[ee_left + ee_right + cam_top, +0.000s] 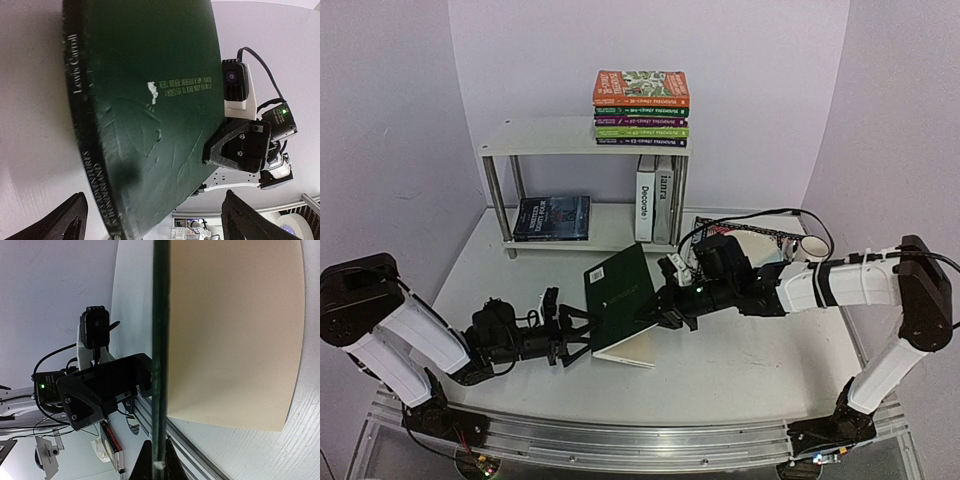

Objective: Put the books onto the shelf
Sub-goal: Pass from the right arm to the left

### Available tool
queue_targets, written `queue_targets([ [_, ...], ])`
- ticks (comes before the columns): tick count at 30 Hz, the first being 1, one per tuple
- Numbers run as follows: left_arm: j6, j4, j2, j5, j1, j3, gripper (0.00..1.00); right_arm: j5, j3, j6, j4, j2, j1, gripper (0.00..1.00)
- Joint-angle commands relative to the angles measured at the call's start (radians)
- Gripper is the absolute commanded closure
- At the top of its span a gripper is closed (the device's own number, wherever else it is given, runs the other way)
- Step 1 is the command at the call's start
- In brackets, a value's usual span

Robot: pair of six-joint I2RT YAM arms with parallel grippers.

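Right claw (658, 308) is pinched tight on the free edge of the dark green book (618, 288), holding its back cover tilted up while the pale pages lie flat on the table (750, 350). My left claw (568, 335) stands wide apart just beside the spine, gripping nothing. The book sits in front of the shelf (560, 135), well short of it. A stack of paperbacks (642, 108) lies on the top board, and other books are on the lower one.

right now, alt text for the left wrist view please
A dark green Lewis Carroll book fills the frame, spine to the left. The right gripper pinches its far edge, while the left gripper stands open around its near end.
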Motion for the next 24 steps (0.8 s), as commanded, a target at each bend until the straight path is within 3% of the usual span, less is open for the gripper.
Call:
queue_targets([
  [1, -0.021, 0.132, 0.06, 0.054, 0.004, 0.047, 0.07, -0.067, -0.003, 0.044, 0.173, -0.029, 0.003, 1.0],
  [9, -0.092, 0.379, 0.201, 0.076, 0.004, 0.025, 0.12, -0.096, -0.053, 0.144, 0.338, 0.019, 0.002, 1.0],
  [13, -0.139, 0.567, 0.302, 0.083, 0.005, 0.019, 0.27, -0.113, -0.066, 0.186, 0.423, 0.053, 0.002, 1.0],
  [16, -0.134, 0.579, 0.311, 0.093, 0.007, 0.032, 0.36, -0.119, -0.071, 0.19, 0.436, 0.072, 0.002, 1.0],
  [21, -0.102, 0.577, 0.228, 0.083, 0.022, 0.021, 0.38, -0.124, -0.094, 0.191, 0.452, 0.092, 0.002, 1.0],
  [24, -0.103, 0.577, 0.198, 0.092, 0.036, 0.018, 0.45, -0.125, -0.106, 0.191, 0.46, 0.1, 0.002, 1.0],
])
